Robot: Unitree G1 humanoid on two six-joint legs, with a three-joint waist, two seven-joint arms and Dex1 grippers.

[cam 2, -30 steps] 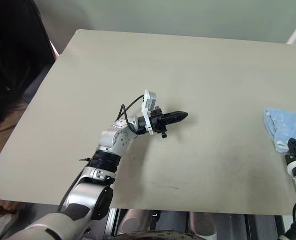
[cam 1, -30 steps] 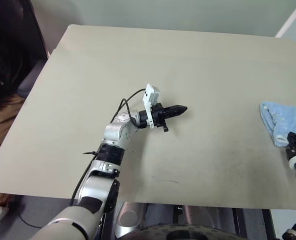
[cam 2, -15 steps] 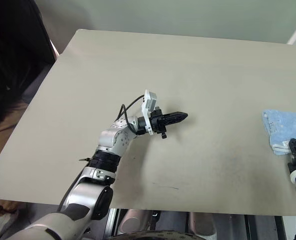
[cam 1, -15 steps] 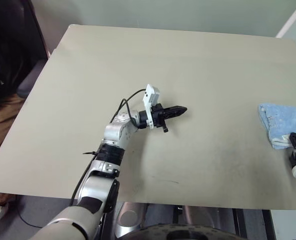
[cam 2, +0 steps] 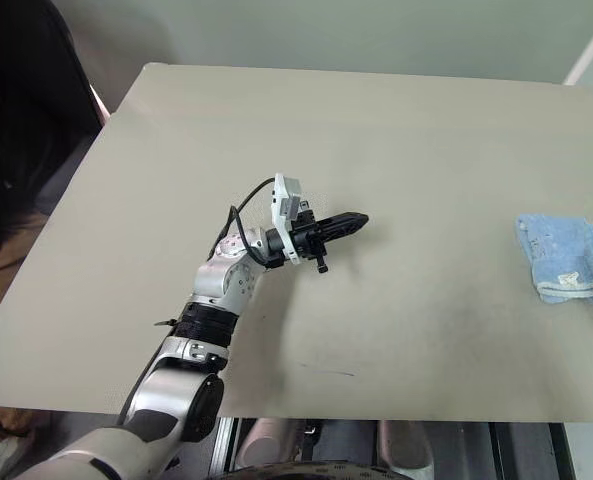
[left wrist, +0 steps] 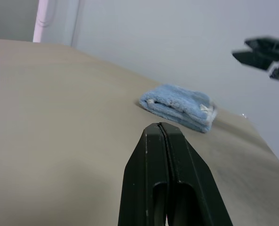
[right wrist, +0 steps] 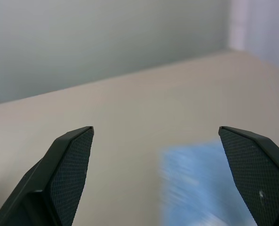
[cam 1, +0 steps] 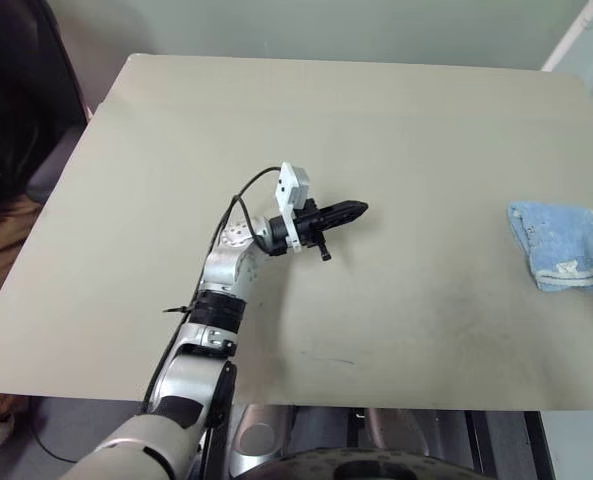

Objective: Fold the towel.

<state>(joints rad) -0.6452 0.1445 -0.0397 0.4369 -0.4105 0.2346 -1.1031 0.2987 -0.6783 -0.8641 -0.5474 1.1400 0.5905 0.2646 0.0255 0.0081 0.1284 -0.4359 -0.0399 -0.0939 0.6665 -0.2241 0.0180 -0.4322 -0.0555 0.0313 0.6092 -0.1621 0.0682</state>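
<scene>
There is one towel (cam 1: 561,245), a small light blue one, folded into a single bundle with one white tag showing. It lies on one worktop (cam 1: 376,130), a plain beige slab. Two grippers are about: the left gripper (cam 1: 348,210) and the right gripper (right wrist: 158,141), each with two black fingers (right wrist: 71,162). One person sits at the worktop's left edge.

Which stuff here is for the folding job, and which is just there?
For the job:
- towel, folded, near the table's right edge
- right end effector, open above it
- left end effector, shut, mid-table

Just there:
- table
- person at the left
</scene>
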